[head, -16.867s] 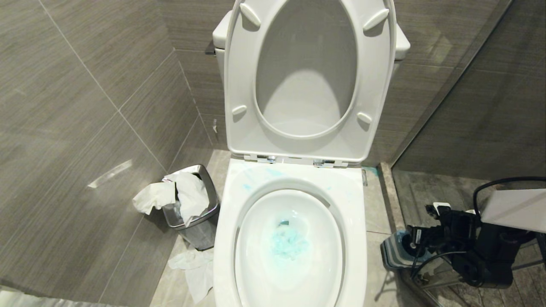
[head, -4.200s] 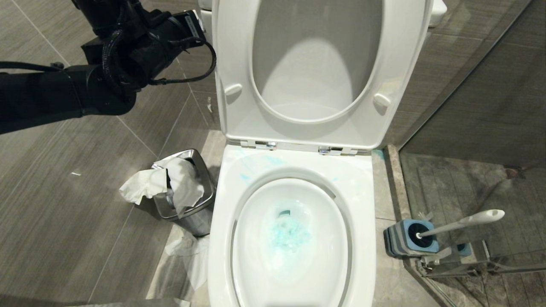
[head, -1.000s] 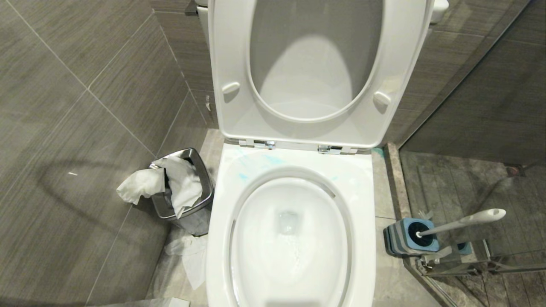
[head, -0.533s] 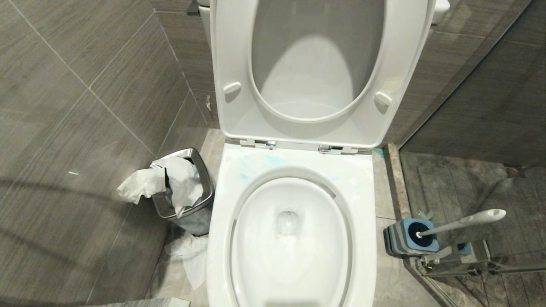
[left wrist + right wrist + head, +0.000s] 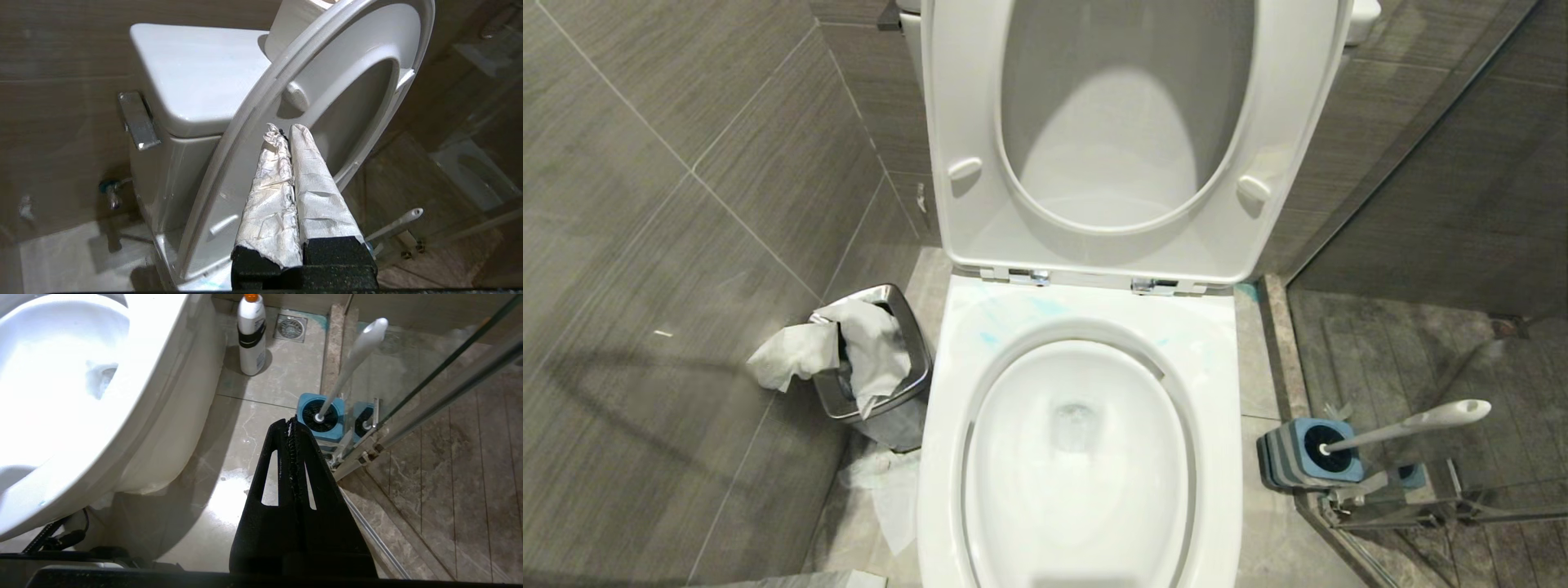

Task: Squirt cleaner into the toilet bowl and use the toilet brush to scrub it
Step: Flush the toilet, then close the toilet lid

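The blue cloud of cleaner that sat in the water a few seconds ago is gone, and the left arm that hung up at 10 o'clock in the head view has left that view. The toilet bowl [image 5: 1078, 457] now holds clear, pale water, with only thin smears of cleaner [image 5: 1013, 314] left on the rim at about 11 o'clock. The seat [image 5: 1094, 139] stands up against the tank [image 5: 196, 77]. The toilet brush [image 5: 1405, 425] sits head-down in its square blue holder [image 5: 1307, 457] on the floor [image 5: 261, 396], at 3 o'clock from the bowl and right by the glass shower wall [image 5: 449, 384]. Its long white handle leans up and away from the bowl, toward 2 o'clock in the head view. The right gripper [image 5: 292, 426] has its jaws pressed together and holds nothing. It hangs low beside the bowl, and the holder lies just ahead of it, a little to the shower side, so this arm looks like the nearer one to the brush. The left gripper [image 5: 288, 130], its fingers wrapped in pale tape, also has its jaws together and empty. It is up by the raised seat, with the flush lever [image 5: 137, 120] off to one side. A white bottle [image 5: 251, 335] stands on the floor behind the bowl. It looks like the scrub is over.
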You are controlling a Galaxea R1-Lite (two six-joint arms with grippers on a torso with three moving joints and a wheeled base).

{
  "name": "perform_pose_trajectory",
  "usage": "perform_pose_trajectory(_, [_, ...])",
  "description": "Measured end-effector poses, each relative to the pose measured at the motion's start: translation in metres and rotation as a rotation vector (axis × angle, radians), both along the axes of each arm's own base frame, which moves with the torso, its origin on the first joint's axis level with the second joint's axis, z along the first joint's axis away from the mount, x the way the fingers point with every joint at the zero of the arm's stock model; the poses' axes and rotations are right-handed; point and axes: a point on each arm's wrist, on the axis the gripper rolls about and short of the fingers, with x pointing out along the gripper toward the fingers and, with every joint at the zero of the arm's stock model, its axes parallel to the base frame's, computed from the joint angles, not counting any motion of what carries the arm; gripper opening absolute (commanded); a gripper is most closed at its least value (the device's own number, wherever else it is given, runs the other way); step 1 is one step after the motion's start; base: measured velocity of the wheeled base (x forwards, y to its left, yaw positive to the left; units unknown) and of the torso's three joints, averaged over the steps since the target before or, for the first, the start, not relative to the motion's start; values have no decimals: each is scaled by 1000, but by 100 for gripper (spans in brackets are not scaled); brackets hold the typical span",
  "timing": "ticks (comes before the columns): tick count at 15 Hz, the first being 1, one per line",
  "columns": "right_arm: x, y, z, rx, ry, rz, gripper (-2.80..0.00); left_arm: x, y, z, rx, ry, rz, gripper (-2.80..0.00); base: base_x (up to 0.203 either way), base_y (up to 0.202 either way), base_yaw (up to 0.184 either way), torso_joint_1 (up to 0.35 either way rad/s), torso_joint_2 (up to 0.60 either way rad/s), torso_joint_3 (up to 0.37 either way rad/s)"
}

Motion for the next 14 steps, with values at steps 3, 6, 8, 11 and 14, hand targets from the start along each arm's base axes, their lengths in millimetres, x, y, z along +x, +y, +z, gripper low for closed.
perform_pose_trajectory(3, [0,0,0,0,0,0,-280,52,7,-5,39,-124,-163,-280,0,0,0,0,0,0])
perform_pose_trajectory(6, [0,0,0,0,0,0,-280,83,6,-8,20,-203,-339,-280,0,0,0,0,0,0])
perform_pose_trajectory(8, [0,0,0,0,0,0,-280,95,3,-13,19,-227,-361,-280,0,0,0,0,0,0])
perform_pose_trajectory(11, [0,0,0,0,0,0,-280,108,-3,-23,31,-220,-372,-280,0,0,0,0,0,0])
perform_pose_trajectory(14, [0,0,0,0,0,0,-280,118,-10,-31,69,-268,-352,-280,0,0,0,0,0,0])
